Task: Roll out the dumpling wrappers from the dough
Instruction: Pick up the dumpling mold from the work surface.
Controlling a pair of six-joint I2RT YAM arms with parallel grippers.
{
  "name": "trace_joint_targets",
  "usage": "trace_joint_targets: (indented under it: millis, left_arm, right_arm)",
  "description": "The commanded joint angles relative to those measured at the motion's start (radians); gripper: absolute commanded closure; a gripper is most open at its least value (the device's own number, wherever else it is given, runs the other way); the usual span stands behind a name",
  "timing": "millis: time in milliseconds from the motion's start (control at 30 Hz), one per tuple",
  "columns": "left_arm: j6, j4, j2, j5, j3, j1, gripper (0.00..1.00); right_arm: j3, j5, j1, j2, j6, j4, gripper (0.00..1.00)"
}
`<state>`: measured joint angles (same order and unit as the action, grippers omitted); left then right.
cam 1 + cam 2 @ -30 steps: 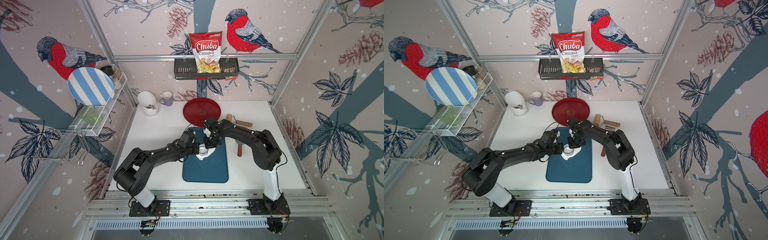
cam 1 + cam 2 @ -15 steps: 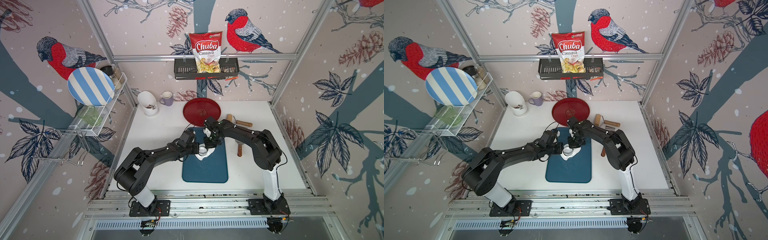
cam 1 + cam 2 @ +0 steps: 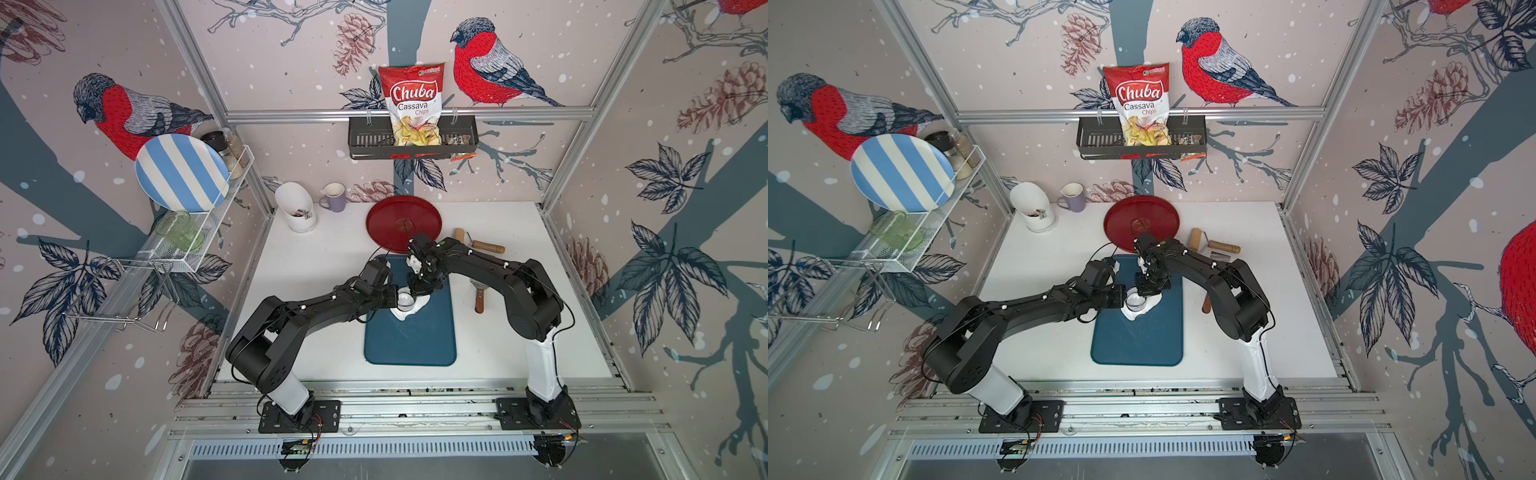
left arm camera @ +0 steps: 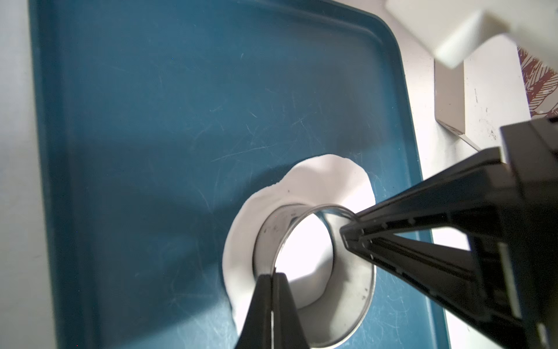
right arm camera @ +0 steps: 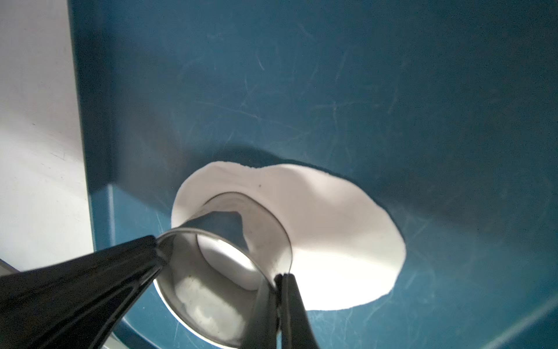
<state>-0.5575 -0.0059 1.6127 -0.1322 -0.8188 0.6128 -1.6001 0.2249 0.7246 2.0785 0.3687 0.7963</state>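
Observation:
The dough (image 3: 419, 306) (image 5: 332, 241) is a flat white patch with an uneven edge on the far part of the blue board (image 3: 409, 340). A small steel ring (image 3: 405, 300) (image 4: 314, 272) stands on its left part, with white dough showing inside. My left gripper (image 4: 273, 276) (image 3: 395, 297) is shut on the ring's wall on the left side. My right gripper (image 5: 279, 276) (image 3: 417, 291) is shut on the wall at another spot of the rim. No separate dumpling wrappers are in view.
A red plate (image 3: 404, 222) lies just behind the board. A wooden roller (image 3: 482, 246) and a wood-handled tool (image 3: 479, 297) lie to the board's right. A white holder (image 3: 296, 208) and a purple mug (image 3: 334, 197) stand at the back left.

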Motion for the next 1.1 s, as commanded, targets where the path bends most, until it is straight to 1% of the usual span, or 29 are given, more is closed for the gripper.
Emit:
trace_joint_targets:
  millis: [0, 1000, 1067]
  left_arm:
    - [0.024, -0.177, -0.01, 0.037, 0.0, -0.002, 1.0]
    - [0.023, -0.203, -0.078, 0.055, -0.013, -0.002, 1.0]
    - [0.022, -0.204, -0.088, 0.058, -0.015, -0.003, 0.89]
  right_arm:
    - [-0.015, -0.134, -0.005, -0.006, 0.013, 0.026, 1.0]
    - [-0.058, -0.164, 0.009, -0.045, 0.016, 0.052, 1.0]
    - [-0.067, -0.163, 0.011, -0.049, 0.018, 0.052, 1.0]
